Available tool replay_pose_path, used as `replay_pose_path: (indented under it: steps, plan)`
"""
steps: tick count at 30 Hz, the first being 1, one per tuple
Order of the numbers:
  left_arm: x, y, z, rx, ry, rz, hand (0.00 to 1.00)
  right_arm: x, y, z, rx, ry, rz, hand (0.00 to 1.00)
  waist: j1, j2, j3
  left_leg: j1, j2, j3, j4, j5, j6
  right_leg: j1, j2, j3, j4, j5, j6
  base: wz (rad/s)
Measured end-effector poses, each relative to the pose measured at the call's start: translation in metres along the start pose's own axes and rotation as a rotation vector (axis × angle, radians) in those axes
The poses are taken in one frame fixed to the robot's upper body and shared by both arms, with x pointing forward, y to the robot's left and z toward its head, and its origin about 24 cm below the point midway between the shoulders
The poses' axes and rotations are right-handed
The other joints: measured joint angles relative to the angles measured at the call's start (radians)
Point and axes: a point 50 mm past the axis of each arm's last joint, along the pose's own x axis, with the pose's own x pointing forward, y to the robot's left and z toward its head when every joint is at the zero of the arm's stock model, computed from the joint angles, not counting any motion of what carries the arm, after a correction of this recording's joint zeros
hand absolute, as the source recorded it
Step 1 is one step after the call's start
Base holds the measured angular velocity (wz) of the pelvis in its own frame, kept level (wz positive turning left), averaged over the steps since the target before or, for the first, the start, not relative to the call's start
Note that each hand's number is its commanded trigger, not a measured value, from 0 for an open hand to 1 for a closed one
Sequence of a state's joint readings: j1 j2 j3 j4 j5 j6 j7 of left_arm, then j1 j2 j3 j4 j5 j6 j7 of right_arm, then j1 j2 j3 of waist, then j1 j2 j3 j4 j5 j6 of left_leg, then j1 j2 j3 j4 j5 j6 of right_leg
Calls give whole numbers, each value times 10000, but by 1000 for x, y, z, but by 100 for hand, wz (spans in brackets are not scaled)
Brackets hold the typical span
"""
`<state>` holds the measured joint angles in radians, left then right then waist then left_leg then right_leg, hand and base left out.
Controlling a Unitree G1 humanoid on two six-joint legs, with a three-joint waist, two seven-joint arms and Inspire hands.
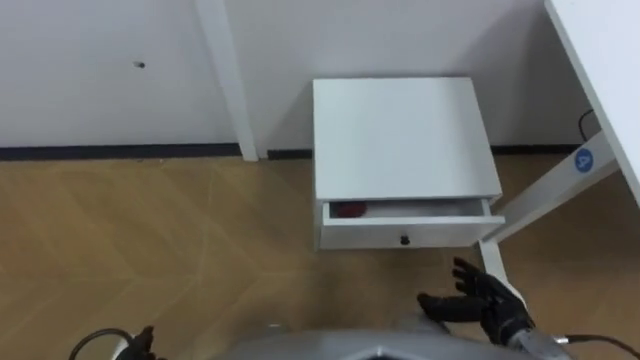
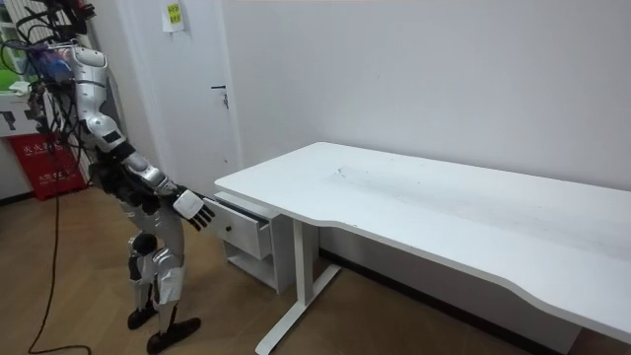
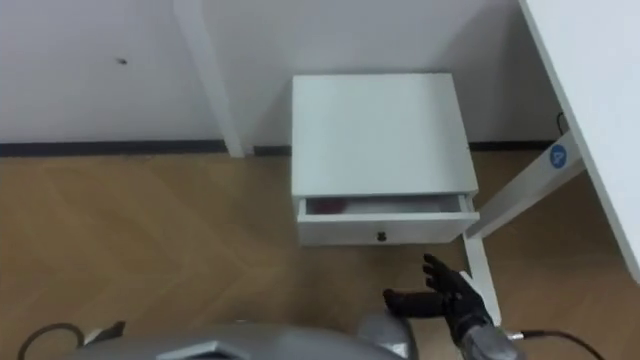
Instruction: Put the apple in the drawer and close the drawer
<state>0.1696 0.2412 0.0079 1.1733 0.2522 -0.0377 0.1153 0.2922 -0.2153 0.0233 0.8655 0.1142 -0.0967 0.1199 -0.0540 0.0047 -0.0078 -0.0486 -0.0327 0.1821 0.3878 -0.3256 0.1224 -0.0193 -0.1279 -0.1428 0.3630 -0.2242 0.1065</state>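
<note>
A small white cabinet (image 1: 400, 135) stands against the wall, and I stand facing it. Its top drawer (image 1: 405, 235) is pulled out a little. In the gap lies a red apple (image 1: 350, 210), partly hidden under the cabinet top. My right hand (image 1: 485, 300) hovers open below and to the right of the drawer front, fingers spread, holding nothing and apart from the drawer. In the room view the same hand (image 2: 194, 210) reaches toward the drawer (image 2: 242, 225).
A white desk (image 1: 600, 50) runs along the right, and its slanted white leg (image 1: 545, 195) passes close beside the cabinet. A white post (image 1: 230, 80) rises at the wall left of the cabinet. Wooden floor (image 1: 150, 240) spreads to the left.
</note>
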Motion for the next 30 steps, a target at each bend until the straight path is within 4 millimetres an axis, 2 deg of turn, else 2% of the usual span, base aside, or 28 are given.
replay_pose_path:
  steps: [2,3,7,12,14,18,19,22,30]
  plan:
    - [0,1,3,-207,-166,206,0,-2,-7,-10,284,419,-395,0,61,-113,-3,190,33,62,-271,84,-120,276,123,26,-611,-10,-20,-22]
    - [0,0,5,-233,-253,183,0,-4,-12,-17,460,690,-641,0,8,-157,20,245,72,64,-300,118,-177,388,189,24,-778,-21,-41,-5]
    - [-3,-12,5,-427,-339,57,0,-11,-21,-42,472,1784,-1300,0,-218,-192,14,516,142,67,-672,216,-346,595,313,18,-963,-88,-162,-3]
    - [-4,-15,1,-545,-210,31,0,-20,-17,-69,394,3229,-1437,0,-237,-226,91,968,202,61,-1084,289,-466,751,428,13,-1000,-144,-261,-5]
    - [-4,-17,1,-559,-183,-5,0,-20,-15,-72,159,3553,-1427,0,-239,-212,83,1020,204,60,-1154,307,-496,758,436,10,-998,-150,-272,-8]
    - [-5,-21,-2,-594,-56,-110,0,-26,-14,-85,216,4420,-1401,0,-254,-170,157,1333,175,-14,-1379,318,-515,1044,436,-107,-1083,-188,-335,5]
    - [-5,-22,-5,-612,105,-131,0,-27,-12,-88,291,4613,-1377,0,-243,-191,141,1374,172,-16,-1380,318,-515,1081,437,-99,-1063,-198,-353,0]
    - [-6,-23,-12,-729,591,-164,0,-25,-11,-86,233,4809,-1160,0,-242,-207,159,1398,173,-25,-1393,318,-515,1049,437,-85,-1066,-210,-370,-4]
    - [-7,-25,-15,-710,907,-166,0,-17,-9,-77,-183,5045,-978,0,-238,-200,156,1393,165,-55,-1391,318,-516,1051,443,3,-1056,-221,-381,2]
